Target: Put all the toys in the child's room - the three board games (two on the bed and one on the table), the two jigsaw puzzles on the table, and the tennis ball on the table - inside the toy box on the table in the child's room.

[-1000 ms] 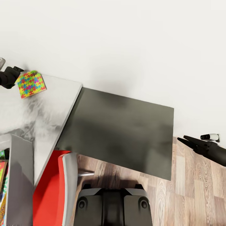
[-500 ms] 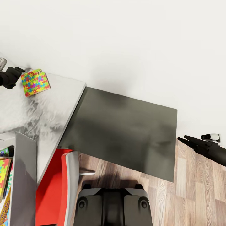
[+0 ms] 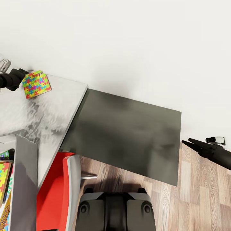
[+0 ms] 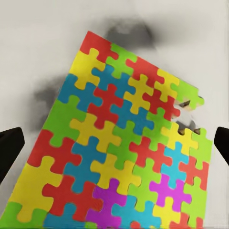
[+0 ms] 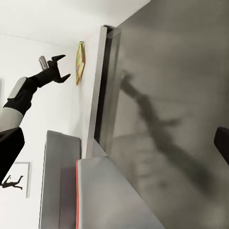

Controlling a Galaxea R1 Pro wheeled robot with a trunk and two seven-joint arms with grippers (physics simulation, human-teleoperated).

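Head view – jigsaw puzzle (image 3: 36, 84): a thin flat square in red, yellow, green, blue and purple interlocking pieces, lying on the pale bench (image 3: 48, 109) near its far edge, by the white wall.
Head view – left gripper (image 3: 21, 74): black, just beside the puzzle's far-left corner; whether it touches the puzzle cannot be told from here.
Head view – toy box (image 3: 22, 179): light grey, thin-walled, on the bench nearer the robot than the puzzle; colourful flat items show inside it at the picture's edge.
Head view – right gripper (image 3: 187, 142): well away from the bench, over the wood floor (image 3: 199, 199) past the dark side cabinet (image 3: 125, 131); its fingers are spread wide apart and hold nothing.
Head view – red chair (image 3: 53, 192): pushed against the bench's near corner.
Left wrist view – puzzle (image 4: 119, 148): seen close, with a gap of missing pieces near one edge.
Left wrist view – fingers (image 4: 9, 150): black tips spread wide apart, one on each side of the puzzle, gripping nothing.
Right wrist view – left gripper (image 5: 64, 67): its fingers parted, just beside the puzzle (image 5: 80, 62), seen edge-on.
Right wrist view – fingers (image 5: 9, 152): dark shapes at the picture's two side edges, nothing between them.
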